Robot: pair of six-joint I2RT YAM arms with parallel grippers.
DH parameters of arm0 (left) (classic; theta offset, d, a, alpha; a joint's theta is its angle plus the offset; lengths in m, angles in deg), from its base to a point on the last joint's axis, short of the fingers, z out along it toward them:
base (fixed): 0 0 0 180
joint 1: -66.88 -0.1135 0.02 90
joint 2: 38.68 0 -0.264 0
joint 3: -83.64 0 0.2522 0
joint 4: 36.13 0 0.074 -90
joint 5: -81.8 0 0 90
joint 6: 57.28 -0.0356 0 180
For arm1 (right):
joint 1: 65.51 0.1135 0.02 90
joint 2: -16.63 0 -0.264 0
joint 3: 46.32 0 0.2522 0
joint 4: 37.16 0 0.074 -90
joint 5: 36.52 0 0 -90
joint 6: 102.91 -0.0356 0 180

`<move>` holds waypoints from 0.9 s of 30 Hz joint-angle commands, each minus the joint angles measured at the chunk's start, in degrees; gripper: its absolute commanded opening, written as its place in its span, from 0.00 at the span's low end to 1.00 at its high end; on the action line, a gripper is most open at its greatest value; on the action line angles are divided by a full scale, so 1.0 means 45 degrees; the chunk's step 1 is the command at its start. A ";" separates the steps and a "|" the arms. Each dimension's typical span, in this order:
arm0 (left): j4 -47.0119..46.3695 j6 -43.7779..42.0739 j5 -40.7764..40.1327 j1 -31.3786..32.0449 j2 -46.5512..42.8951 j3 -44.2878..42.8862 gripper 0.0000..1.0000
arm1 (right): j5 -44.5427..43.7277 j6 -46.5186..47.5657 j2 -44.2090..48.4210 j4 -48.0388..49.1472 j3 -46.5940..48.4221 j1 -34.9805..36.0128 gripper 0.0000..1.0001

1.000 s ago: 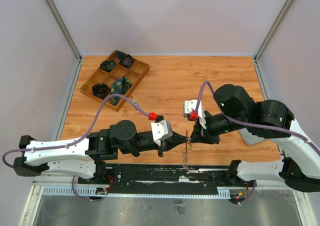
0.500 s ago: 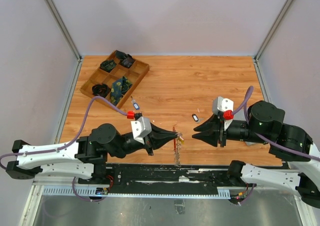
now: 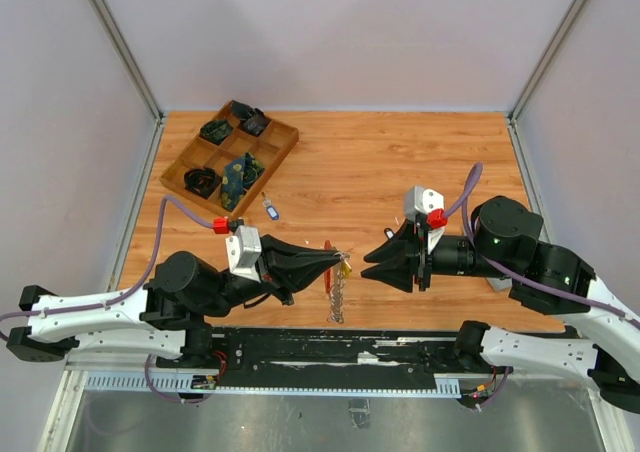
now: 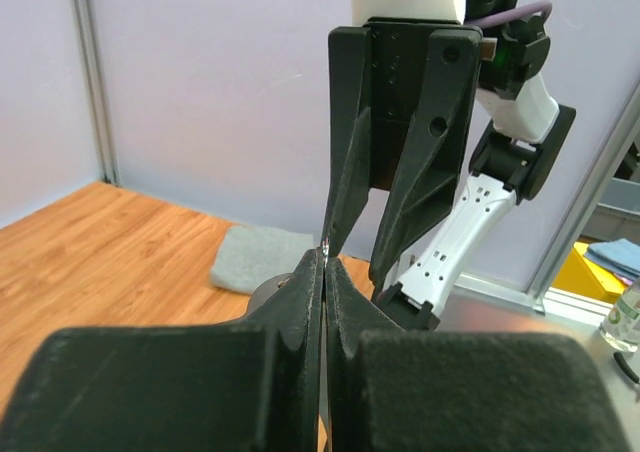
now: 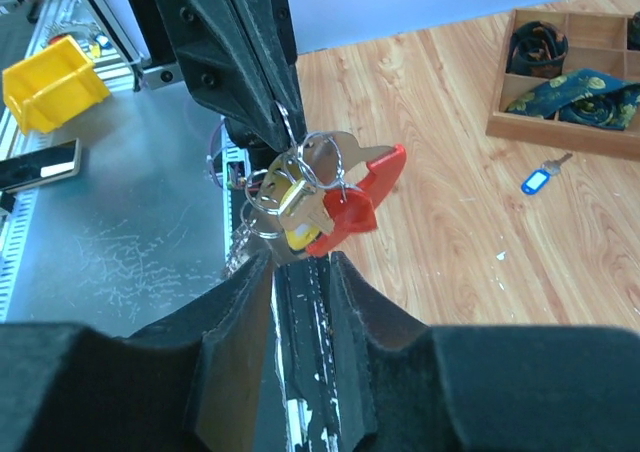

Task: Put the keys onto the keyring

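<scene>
My left gripper point(image 3: 336, 258) is shut on the keyring point(image 3: 337, 294), whose glittery strap hangs down. In the right wrist view the keyring's curved red part point(image 5: 380, 164) and silver rings dangle from the left fingers point(image 5: 240, 62). A yellow key point(image 5: 297, 224) and a red key point(image 5: 346, 210) hang on the rings. My right gripper point(image 5: 300, 260) is open, pointing at the bunch from just to its right point(image 3: 368, 267) without touching it. A blue-headed key point(image 3: 270, 209) lies on the table.
A wooden compartment tray point(image 3: 176, 181) with dark items stands at the back left. A small loose tag point(image 3: 389, 233) lies by the right gripper. A grey cloth point(image 4: 252, 258) lies under the right arm. A black rail point(image 3: 300, 347) runs along the near edge.
The right gripper opened a little wider. The left gripper carried the keyring leftward, and the right gripper followed it left.
</scene>
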 commanded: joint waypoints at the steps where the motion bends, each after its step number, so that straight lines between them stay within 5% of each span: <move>1: -0.1073 0.0134 -0.0183 -0.0046 -0.0094 -0.0034 0.01 | 0.0710 -0.0439 -0.0023 0.1213 -0.0211 0.0202 0.29; 9: -0.1089 0.0146 0.0399 -0.0046 -0.0066 -0.0214 0.00 | 0.0419 0.0100 -0.0265 0.0874 -0.0300 0.0190 0.11; 17: -0.0928 0.0093 0.1067 -0.0056 -0.0014 -0.0458 0.01 | -0.0784 0.0820 -0.0275 -0.0068 -0.0124 0.0202 0.08; 27: -0.1025 0.0037 0.0929 -0.0046 0.0055 -0.0426 0.01 | 0.1404 0.0001 -0.0624 0.1425 -0.0424 0.0202 0.07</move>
